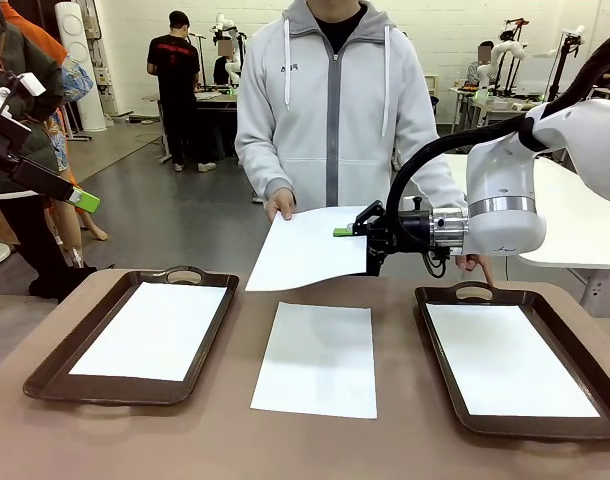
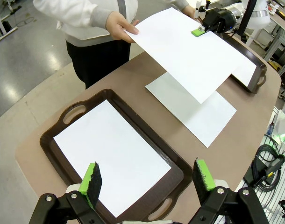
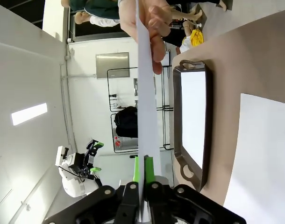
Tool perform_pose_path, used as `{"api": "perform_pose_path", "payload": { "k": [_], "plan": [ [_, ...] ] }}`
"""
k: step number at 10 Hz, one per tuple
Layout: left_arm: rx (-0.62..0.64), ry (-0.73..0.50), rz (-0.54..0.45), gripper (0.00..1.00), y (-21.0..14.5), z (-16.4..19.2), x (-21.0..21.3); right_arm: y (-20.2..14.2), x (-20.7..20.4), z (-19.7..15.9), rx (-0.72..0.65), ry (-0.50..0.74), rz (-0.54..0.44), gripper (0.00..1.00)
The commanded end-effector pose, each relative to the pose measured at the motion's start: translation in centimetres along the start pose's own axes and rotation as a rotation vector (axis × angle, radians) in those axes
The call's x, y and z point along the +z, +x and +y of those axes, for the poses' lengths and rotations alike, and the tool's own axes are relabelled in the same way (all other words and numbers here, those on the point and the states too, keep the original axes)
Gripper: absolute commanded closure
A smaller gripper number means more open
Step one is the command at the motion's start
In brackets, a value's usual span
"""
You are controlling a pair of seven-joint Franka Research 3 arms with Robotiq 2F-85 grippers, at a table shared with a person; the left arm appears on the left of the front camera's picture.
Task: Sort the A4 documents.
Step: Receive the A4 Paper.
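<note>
One A4 document (image 1: 310, 248) hangs in the air over the table's far side. A person's hand (image 1: 280, 205) holds its left edge, and my right gripper (image 1: 350, 232) is shut on its right edge. The right wrist view has this sheet (image 3: 147, 107) edge-on between the green pads (image 3: 143, 169). A second sheet (image 1: 317, 358) lies flat on the table's middle. Each dark brown tray carries a sheet, the left (image 1: 155, 330) and the right (image 1: 505, 358). My left gripper (image 2: 147, 179) hovers open above the left tray's sheet (image 2: 112, 154), and it shows raised at the far left (image 1: 83, 199).
The left tray (image 1: 45, 375) and right tray (image 1: 440, 400) flank the middle sheet on the brown table. The person stands at the far edge with the other hand's finger (image 1: 482, 268) near the right tray's handle. A white table (image 1: 585, 225) stands behind on the right.
</note>
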State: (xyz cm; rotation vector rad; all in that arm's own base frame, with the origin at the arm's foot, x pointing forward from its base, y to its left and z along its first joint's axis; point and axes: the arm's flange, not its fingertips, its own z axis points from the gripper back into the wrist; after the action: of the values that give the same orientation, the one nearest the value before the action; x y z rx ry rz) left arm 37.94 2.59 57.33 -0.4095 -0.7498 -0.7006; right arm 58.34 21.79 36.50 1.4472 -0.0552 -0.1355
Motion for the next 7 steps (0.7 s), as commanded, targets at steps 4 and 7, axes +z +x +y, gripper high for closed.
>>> {"api": "perform_pose_path", "payload": {
  "k": [4, 7],
  "plan": [
    [-0.014, 0.004, 0.007, 0.00, -0.12, -0.01, -0.14, -0.03, -0.02, -0.01, 0.001, 0.000, 0.004, 1.00],
    [-0.014, 0.004, 0.007, 0.00, -0.12, -0.01, -0.14, -0.03, -0.02, -0.01, 0.001, 0.000, 0.004, 1.00]
  ]
}}
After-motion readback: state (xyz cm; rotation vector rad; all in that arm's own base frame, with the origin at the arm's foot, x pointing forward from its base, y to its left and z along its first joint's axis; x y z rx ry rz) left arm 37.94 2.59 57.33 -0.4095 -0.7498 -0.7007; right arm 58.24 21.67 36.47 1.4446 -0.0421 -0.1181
